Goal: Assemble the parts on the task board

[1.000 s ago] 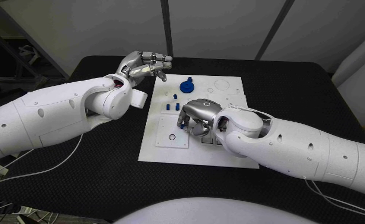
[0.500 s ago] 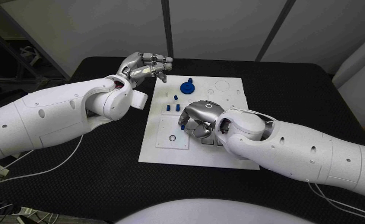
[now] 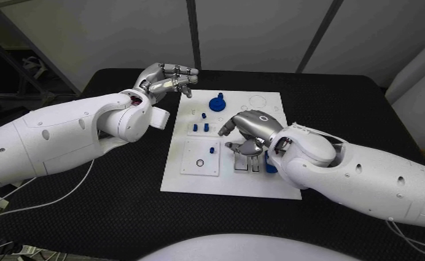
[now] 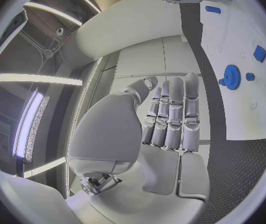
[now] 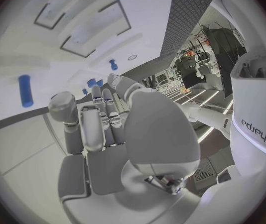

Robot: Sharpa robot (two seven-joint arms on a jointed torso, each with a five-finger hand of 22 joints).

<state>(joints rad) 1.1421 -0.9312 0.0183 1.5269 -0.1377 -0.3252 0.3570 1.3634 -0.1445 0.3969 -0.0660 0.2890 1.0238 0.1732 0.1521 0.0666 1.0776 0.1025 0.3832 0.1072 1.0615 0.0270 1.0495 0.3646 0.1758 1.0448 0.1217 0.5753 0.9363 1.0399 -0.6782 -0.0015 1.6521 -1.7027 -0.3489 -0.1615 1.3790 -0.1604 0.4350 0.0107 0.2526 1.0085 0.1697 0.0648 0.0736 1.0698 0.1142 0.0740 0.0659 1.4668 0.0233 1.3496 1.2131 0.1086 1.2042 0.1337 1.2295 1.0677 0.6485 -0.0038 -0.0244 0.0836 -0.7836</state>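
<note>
The right hand (image 3: 250, 127) is hovering low over the middle of the white task board (image 3: 266, 184), its fingers curled downward with nothing that I can make out between them; whether a small piece is tucked underneath is hidden by the hand itself. The left hand (image 3: 168, 77) is hanging above the black surface (image 3: 106, 212) just off the board's far left corner, fingers drawn together and bent in, holding nothing. On the board, a blue gear (image 3: 218, 98) is standing near the far edge, a few small blue pegs (image 3: 200, 127) are sitting just nearer than it, and one blue peg (image 3: 212, 148) is standing in the square inset plate (image 3: 190, 166) beside a round hole (image 3: 200, 163). To my eye the robot is between placements, with the right hand choosing its next part. The next move is calling for a careful descent onto one small peg, a fine pinch, and keeping it upright while carrying it to its socket.
</note>
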